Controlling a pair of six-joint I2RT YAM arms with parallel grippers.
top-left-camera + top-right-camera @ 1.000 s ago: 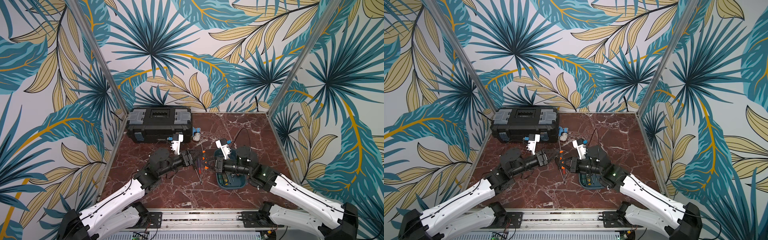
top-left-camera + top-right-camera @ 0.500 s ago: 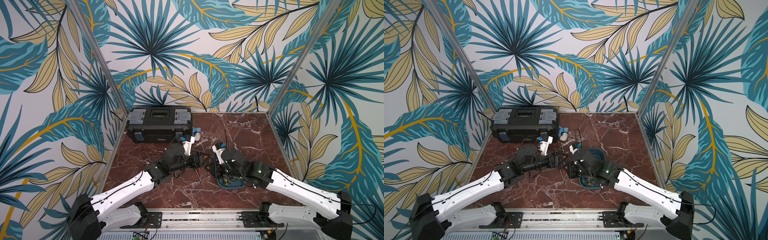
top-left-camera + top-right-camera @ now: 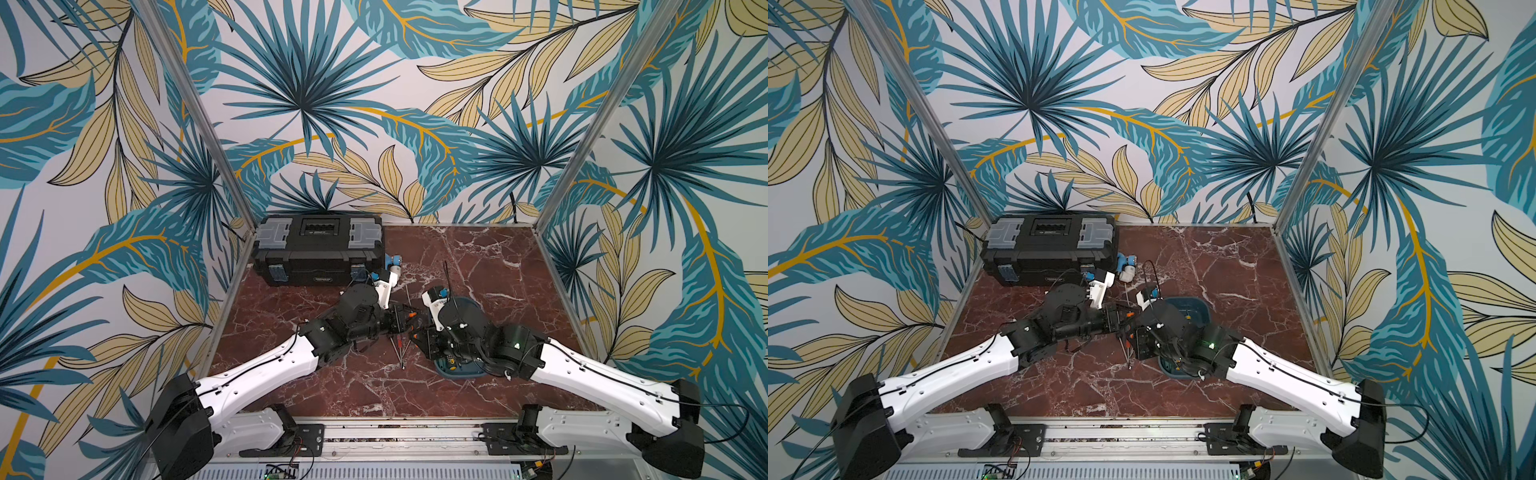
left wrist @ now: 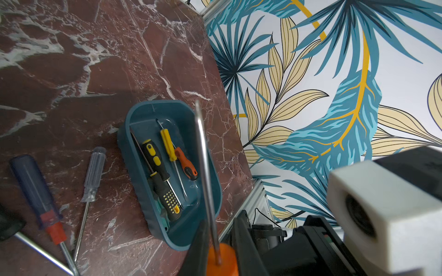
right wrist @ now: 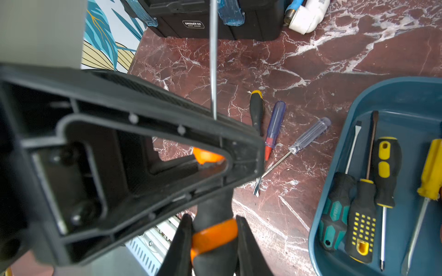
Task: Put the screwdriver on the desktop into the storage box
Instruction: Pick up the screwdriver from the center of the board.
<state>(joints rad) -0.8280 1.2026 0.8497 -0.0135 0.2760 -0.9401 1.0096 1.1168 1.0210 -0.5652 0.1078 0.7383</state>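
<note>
Clamping left tool (image 4: 220,221) and right tool (image 5: 212,216) on the screwdriver (image 5: 212,233), you hold its long axis, tip first, toward the black toolbox (image 5: 251,24).

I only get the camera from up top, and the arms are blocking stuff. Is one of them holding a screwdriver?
Observer: Yes. The right wrist view shows the right gripper clamped on the black-and-orange handle of a screwdriver.
Operator: What's the other arm doing?
Observer: The left gripper grips that same screwdriver at the orange collar where the shaft starts.
Operator: How many are in the blue box?
Observer: Five other screwdrivers lie in the storage box, counted across both wrist views.
</note>
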